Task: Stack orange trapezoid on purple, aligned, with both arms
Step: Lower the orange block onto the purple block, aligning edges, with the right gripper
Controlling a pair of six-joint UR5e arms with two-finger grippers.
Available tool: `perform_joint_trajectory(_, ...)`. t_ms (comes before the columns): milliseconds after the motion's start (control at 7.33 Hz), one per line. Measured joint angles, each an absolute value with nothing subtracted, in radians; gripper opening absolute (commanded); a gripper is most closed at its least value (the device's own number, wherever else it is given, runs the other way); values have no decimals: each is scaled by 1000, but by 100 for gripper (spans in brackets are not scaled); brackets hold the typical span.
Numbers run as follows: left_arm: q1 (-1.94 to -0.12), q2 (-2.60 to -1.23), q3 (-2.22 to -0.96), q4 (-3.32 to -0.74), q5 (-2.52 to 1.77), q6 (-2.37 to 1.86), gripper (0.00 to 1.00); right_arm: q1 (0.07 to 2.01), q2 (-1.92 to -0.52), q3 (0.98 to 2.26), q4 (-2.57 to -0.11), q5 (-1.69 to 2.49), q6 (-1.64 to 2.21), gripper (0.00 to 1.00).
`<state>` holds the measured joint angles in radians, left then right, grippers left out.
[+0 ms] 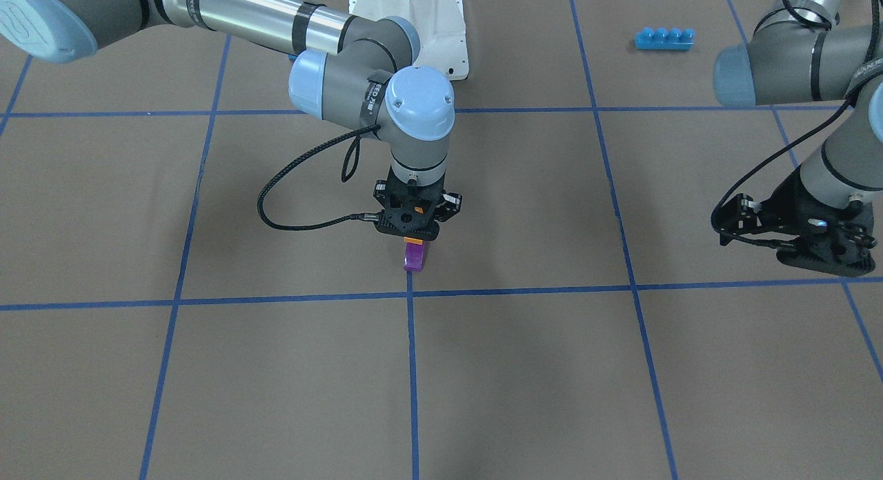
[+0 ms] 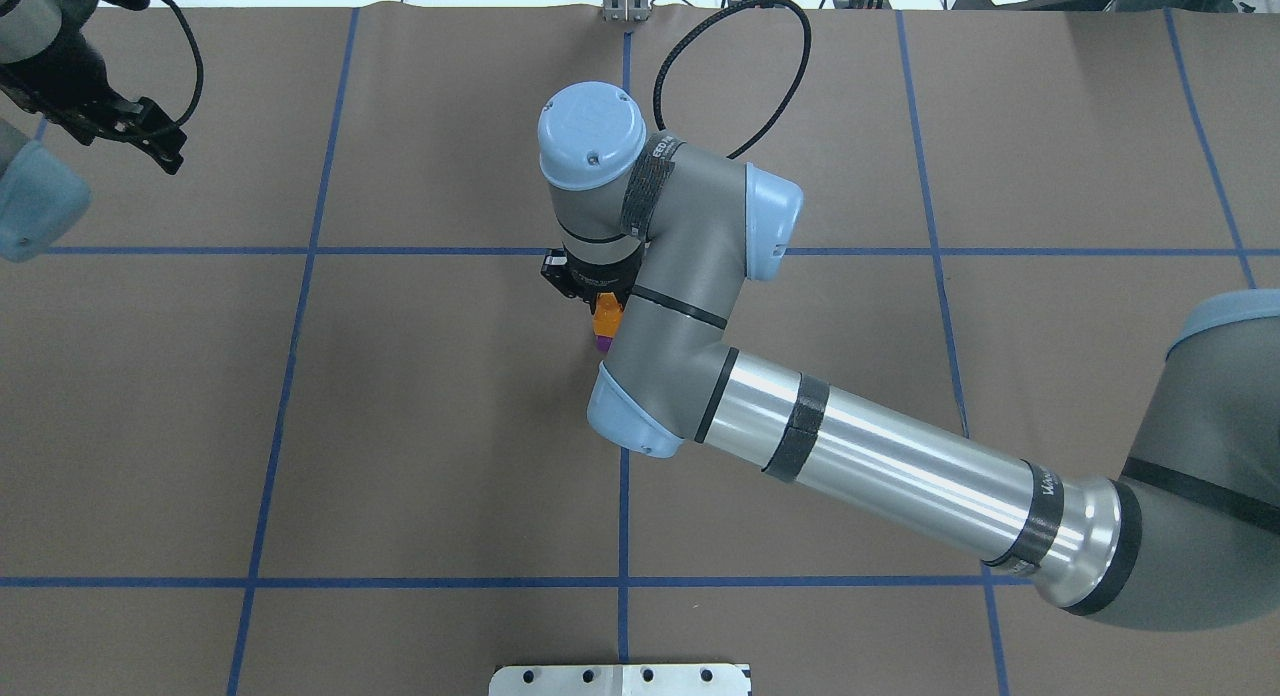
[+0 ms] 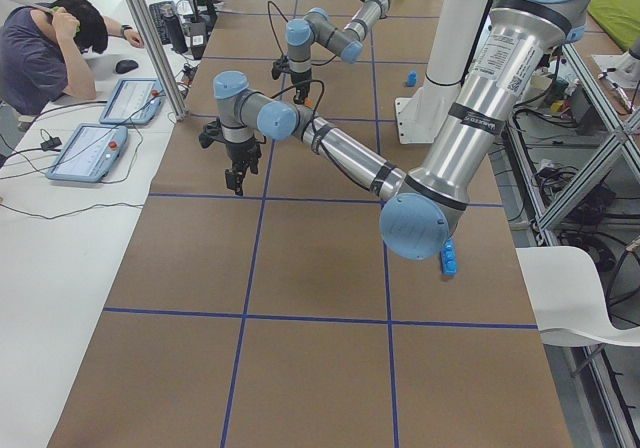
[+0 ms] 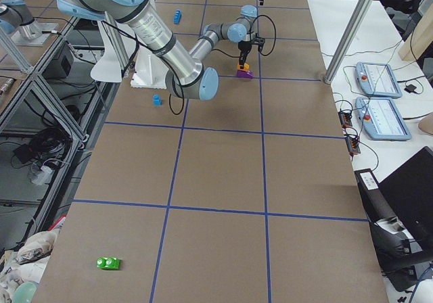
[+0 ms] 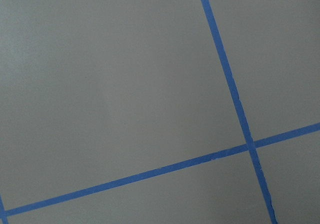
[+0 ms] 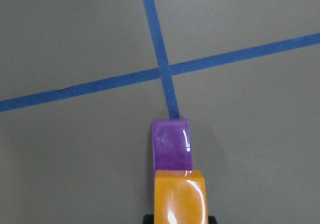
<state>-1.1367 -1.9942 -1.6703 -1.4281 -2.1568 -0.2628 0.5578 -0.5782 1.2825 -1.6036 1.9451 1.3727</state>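
Note:
My right gripper [image 1: 414, 236] points straight down and is shut on the orange trapezoid [image 1: 414, 241]. It holds the orange trapezoid directly over the purple block [image 1: 414, 258], which stands on the table at a blue tape line. In the right wrist view the orange trapezoid [image 6: 179, 196] overlaps the near end of the purple block [image 6: 171, 144], in line with it. I cannot tell whether they touch. The overhead view shows only slivers of the orange trapezoid [image 2: 605, 316] and the purple block [image 2: 603, 343] beside my right wrist. My left gripper [image 1: 726, 223] hangs open and empty, far off to the side.
A long blue four-stud brick [image 1: 663, 38] lies near the robot's white base [image 1: 441, 45]. A small blue block [image 4: 157, 100] and a green block [image 4: 108, 263] lie elsewhere on the table. An operator [image 3: 40, 53] sits beside it.

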Motion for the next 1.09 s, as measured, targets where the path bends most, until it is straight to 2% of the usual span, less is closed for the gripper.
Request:
perform_joint_trajectory(818,-1136,-1994,-1667,-1428,-2156,-262,100,552,-580,1242,-1526,1934,1370,0)
perform_joint_trajectory(955,-1136,-1994,-1667,-1428,-2156,-263,100,552,-581,1241,-1522,1933,1371,31)
perform_joint_trajectory(1091,-1135,-1995,-1667,-1428,-2156,-263,100,553,-582,1240,-1521,1933,1373,99)
